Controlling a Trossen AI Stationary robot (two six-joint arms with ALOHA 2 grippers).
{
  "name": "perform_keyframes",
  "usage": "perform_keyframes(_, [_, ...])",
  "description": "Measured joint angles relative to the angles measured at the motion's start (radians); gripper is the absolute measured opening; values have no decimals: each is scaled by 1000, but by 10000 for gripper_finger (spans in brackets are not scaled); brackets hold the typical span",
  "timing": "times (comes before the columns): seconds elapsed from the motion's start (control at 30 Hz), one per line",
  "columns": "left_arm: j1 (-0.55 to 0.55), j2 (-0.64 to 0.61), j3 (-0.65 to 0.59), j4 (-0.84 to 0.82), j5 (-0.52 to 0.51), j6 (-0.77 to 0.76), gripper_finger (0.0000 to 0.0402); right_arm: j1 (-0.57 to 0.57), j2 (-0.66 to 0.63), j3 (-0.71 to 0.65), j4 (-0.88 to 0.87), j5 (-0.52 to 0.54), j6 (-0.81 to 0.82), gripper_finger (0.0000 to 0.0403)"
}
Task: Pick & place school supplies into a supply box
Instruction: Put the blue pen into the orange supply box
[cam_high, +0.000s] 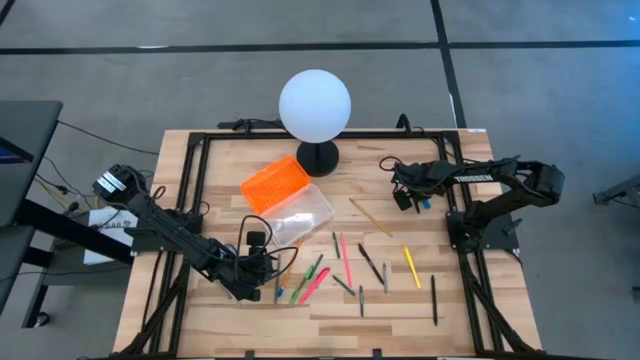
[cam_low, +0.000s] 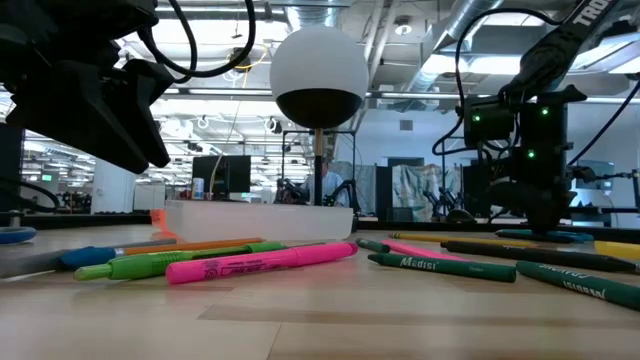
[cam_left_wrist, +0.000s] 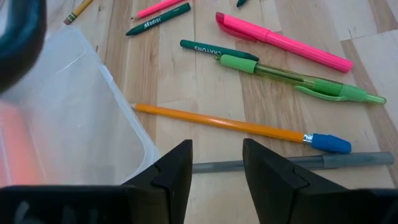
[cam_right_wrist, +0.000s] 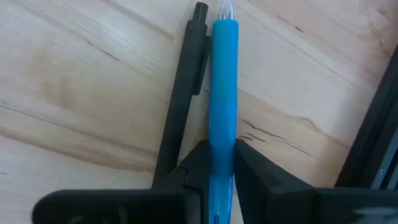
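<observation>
The left gripper (cam_high: 262, 268) hovers low at the near corner of the clear supply box (cam_high: 300, 214), fingers (cam_left_wrist: 177, 174) spread with nothing between them, over a grey pen (cam_left_wrist: 298, 162) beside an orange pencil (cam_left_wrist: 224, 123). The orange lid (cam_high: 274, 182) lies just behind the box, near the white globe lamp (cam_high: 315, 104). Pens and markers scatter across the table (cam_high: 420, 310) to the right. At the far right, the right gripper (cam_high: 412, 197) pinches a blue pen (cam_right_wrist: 222, 93) lying beside a black pen (cam_right_wrist: 183, 93).
</observation>
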Motion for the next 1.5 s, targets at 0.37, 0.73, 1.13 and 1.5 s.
perform_keyframes(0.37, [0,0,0,-2,0,0,137,10,-66,-4,-10,5,-1,40])
perform_keyframes(0.73, [0,0,0,-2,0,2,137,97,-222,-2,-19,21,-29,39])
perform_keyframes(1.13, [0,0,8,-26,-42,6,137,283,-259,0,346,-18,-252,41])
perform_keyframes(1.5, [-44,0,91,-478,-275,-384,137,421,-175,140,711,-81,-533,41])
